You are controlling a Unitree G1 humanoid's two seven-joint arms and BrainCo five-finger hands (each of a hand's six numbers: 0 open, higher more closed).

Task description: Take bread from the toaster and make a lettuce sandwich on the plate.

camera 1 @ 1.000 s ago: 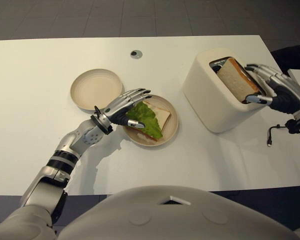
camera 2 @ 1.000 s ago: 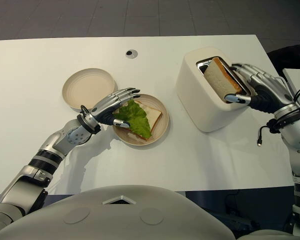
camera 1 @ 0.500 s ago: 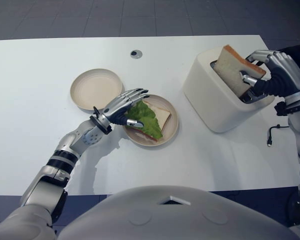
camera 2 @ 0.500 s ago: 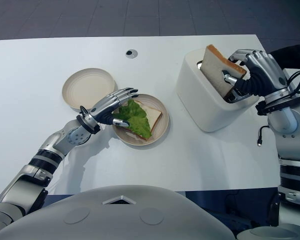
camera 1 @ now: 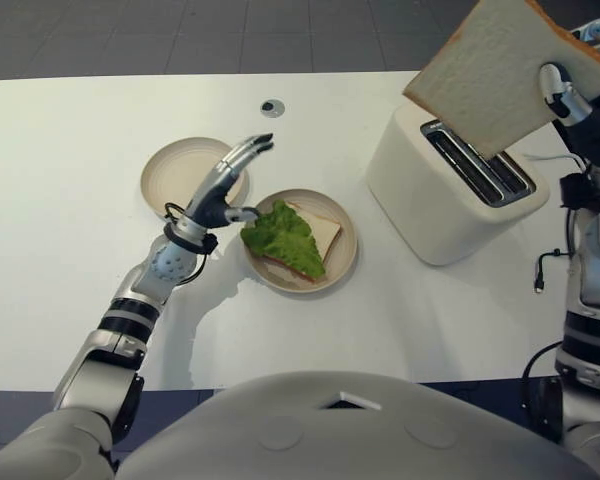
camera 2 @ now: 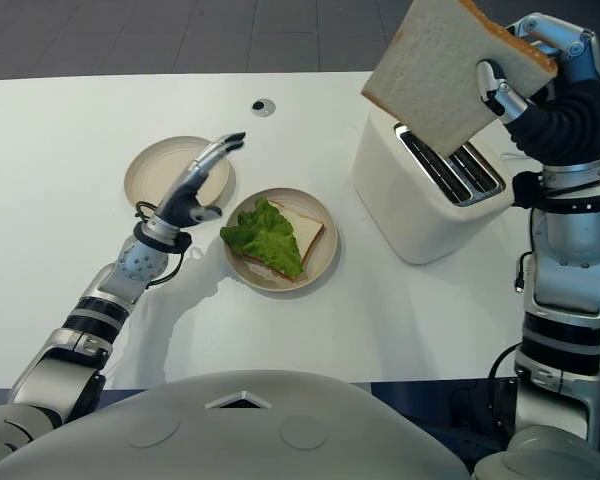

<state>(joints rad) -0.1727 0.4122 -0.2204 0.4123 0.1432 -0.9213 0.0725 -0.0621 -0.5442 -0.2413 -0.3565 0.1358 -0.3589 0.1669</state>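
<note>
Your right hand (camera 2: 545, 80) is closed on a slice of bread (camera 2: 435, 70), held high with the toaster (camera 2: 410, 205) below it. Your left hand (camera 1: 220, 185) is raised off the desk (camera 1: 60, 200) with fingers stretched out, gripping nothing. Just to its right sits the plate (camera 1: 342, 262) with lettuce (camera 1: 283, 238) on a lower slice (camera 1: 325, 232). A second plate (camera 1: 175, 175) lies behind its fingers.
</note>
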